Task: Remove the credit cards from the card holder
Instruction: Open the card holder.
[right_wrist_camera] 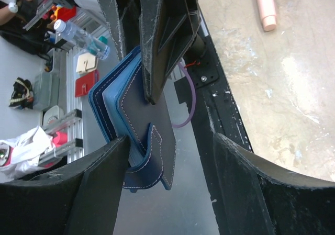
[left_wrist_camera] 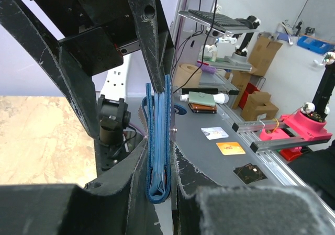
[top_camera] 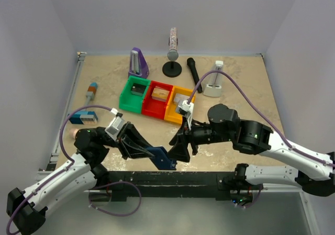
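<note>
My left claw (top_camera: 151,152) is clamped on the card holder (top_camera: 162,158), one finger pressed on each face. The holder is folded shut and stands on edge in the grip, with its layered blue edges turned to the left wrist camera. Whether any of those layers is a card, I cannot tell.

The right claw (top_camera: 179,150) faces it from the other side with its fingers wide apart. The holder sits inside that gap, close against one finger (right_wrist_camera: 102,185) and well clear of the other. A small flap hangs at its lower corner. The left claw's own fingers (right_wrist_camera: 157,46) cross the holder's upper part, and the lower part is left free for the right claw. Both claws meet over the near edge of the desk (top_camera: 241,88).

Beyond them stand a green bin (top_camera: 125,100), a red bin (top_camera: 157,109) and a yellow bin (top_camera: 172,113). Out past the left claw's far side lies a blue-and-white block (top_camera: 84,118).
</note>
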Tool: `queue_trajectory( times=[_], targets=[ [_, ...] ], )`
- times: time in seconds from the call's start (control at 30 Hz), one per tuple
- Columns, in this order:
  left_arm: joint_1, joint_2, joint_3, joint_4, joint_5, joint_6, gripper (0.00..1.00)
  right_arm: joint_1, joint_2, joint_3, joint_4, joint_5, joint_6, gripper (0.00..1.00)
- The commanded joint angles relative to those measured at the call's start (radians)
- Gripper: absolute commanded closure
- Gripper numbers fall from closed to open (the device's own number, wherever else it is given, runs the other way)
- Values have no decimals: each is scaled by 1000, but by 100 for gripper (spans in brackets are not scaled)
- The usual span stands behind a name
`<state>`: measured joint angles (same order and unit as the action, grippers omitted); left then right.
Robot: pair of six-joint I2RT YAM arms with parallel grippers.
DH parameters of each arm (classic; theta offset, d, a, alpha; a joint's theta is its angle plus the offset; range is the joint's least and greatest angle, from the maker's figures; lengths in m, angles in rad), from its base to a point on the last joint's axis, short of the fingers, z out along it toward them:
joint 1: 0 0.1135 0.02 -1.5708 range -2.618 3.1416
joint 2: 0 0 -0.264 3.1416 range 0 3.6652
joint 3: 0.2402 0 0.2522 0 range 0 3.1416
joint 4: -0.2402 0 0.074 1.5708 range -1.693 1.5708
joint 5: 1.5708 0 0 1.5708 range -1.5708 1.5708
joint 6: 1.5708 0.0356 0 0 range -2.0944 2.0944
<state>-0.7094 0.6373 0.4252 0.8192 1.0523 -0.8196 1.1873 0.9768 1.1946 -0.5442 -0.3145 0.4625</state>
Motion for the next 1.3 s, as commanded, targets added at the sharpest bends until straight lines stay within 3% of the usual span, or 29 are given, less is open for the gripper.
queue_trajectory(
  times=[0.0,0.23,0.73,0.9,0.97,1.17,1.27],
  targets=[
    [-12,16,23,75,-61,-3,100,12,45,43,40,-26,-1,31],
    [-18,38,26,118,-75,-23,100,15,85,54,33,-31,8,42],
    [-19,24,11,60,-107,10,88,15,79,53,9,-20,16,100],
    [-18,-4,17,-43,-139,71,74,15,42,43,-11,17,8,100],
    [-16,-25,24,-118,-170,109,61,15,22,39,-23,40,2,100],
    [-12,-108,18,-333,-346,230,56,14,-15,34,-77,107,-16,100],
    [-12,-145,14,-414,-461,243,48,14,-24,37,-98,147,-21,100]
  ],
)
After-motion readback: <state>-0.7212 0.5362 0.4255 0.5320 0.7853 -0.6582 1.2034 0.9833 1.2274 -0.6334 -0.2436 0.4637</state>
